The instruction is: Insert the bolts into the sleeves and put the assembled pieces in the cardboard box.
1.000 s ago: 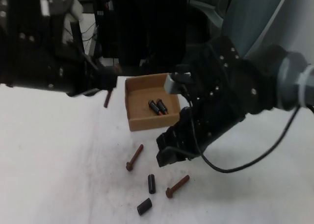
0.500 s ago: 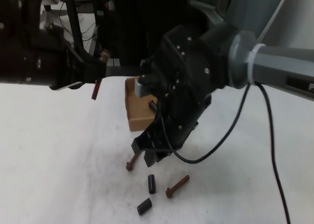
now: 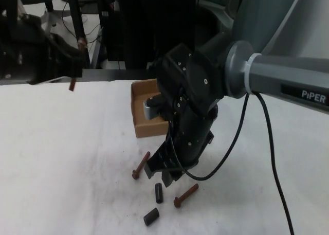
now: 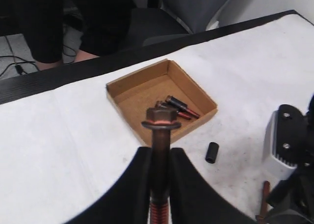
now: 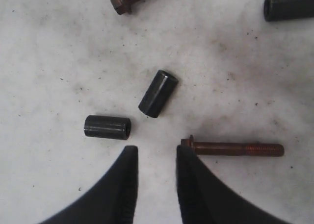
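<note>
A bolt (image 4: 160, 131) is clamped by its shank in the left pincer (image 4: 160, 154), raised at the far left, seemingly ready for insertion; the right pincer (image 5: 156, 153) is held apart low over a loose sleeve (image 5: 157, 93) on the bench (image 5: 59, 62), near of the cardboard box (image 4: 139, 82).

Smudged white bench (image 3: 61, 158): cardboard box (image 3: 140, 128) toward far side; nearer, one bolt (image 3: 140, 165), second bolt (image 3: 185, 195), one sleeve (image 3: 159, 192) between them, another sleeve (image 3: 151, 216) nearby.

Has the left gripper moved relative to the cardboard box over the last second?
Yes. The left gripper, shut on a bolt, has drawn away from the cardboard box, going from just beside it toward the left side of the bench in the high view.
</note>
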### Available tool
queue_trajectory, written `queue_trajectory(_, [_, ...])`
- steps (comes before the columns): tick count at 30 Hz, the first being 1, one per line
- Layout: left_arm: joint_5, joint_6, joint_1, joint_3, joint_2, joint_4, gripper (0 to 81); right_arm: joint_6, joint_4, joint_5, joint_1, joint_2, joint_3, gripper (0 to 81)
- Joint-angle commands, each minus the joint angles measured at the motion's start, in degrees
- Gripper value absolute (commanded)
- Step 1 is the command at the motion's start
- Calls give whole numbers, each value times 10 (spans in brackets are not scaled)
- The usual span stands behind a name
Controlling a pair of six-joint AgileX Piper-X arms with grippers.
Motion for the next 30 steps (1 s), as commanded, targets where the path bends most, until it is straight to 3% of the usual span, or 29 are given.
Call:
queue_trajectory(1, [-12, 5, 5, -2, -9, 2, 2, 18, -3, 1, 5, -4, -5, 258])
queue_trajectory(16, [-22, 5, 8, -2, -30, 19, 2, 89, -25, 5, 23, 45, -5, 258])
queue_trajectory(21, [-22, 5, 8, -2, -40, 39, 2, 99, -38, 24, 23, 49, -5, 319])
queue_trajectory(30, [-25, 5, 8, -2, -77, 54, 2, 131, -85, 33, 23, 50, -5, 321])
